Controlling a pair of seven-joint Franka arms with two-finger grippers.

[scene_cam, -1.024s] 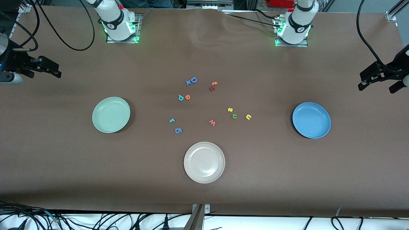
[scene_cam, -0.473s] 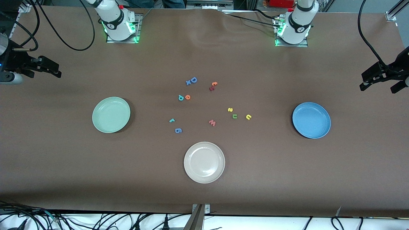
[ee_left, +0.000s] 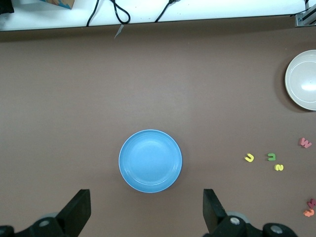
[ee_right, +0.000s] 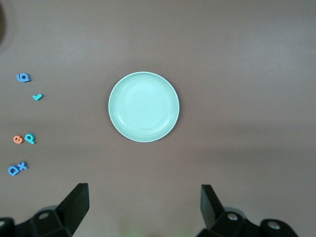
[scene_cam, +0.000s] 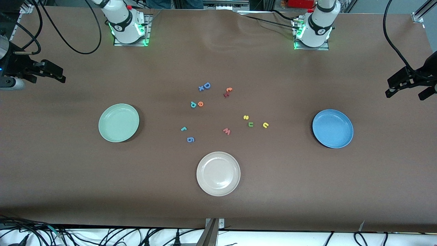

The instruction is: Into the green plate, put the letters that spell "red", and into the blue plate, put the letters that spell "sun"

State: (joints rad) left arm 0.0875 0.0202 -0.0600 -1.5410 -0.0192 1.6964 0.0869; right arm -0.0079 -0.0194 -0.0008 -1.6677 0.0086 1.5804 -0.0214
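In the middle of the table lie the teal "r" [scene_cam: 183, 128], orange "e" [scene_cam: 200, 104] and teal "d" [scene_cam: 193, 104], and, closer to the left arm's end, the yellow "s" [scene_cam: 246, 117], green arch letter [scene_cam: 251, 124] and yellow arch letter [scene_cam: 265, 125]. The green plate [scene_cam: 118, 122] [ee_right: 143, 106] and the blue plate [scene_cam: 333, 128] [ee_left: 150, 161] hold nothing. My right gripper [scene_cam: 47, 80] [ee_right: 144, 202] hangs open, high above the table near the green plate. My left gripper [scene_cam: 406, 94] [ee_left: 146, 207] hangs open, high near the blue plate.
A cream-white plate [scene_cam: 218, 173] sits nearest the front camera. Other letters lie among the task's own: a blue "D" [scene_cam: 207, 85], a blue "x" [scene_cam: 201, 88], a blue "g" [scene_cam: 190, 139], a red "w" [scene_cam: 227, 131] and an orange and a red letter [scene_cam: 227, 92].
The left gripper has drifted slightly toward the left arm's end of the table. The right gripper, letters and plates have not moved.
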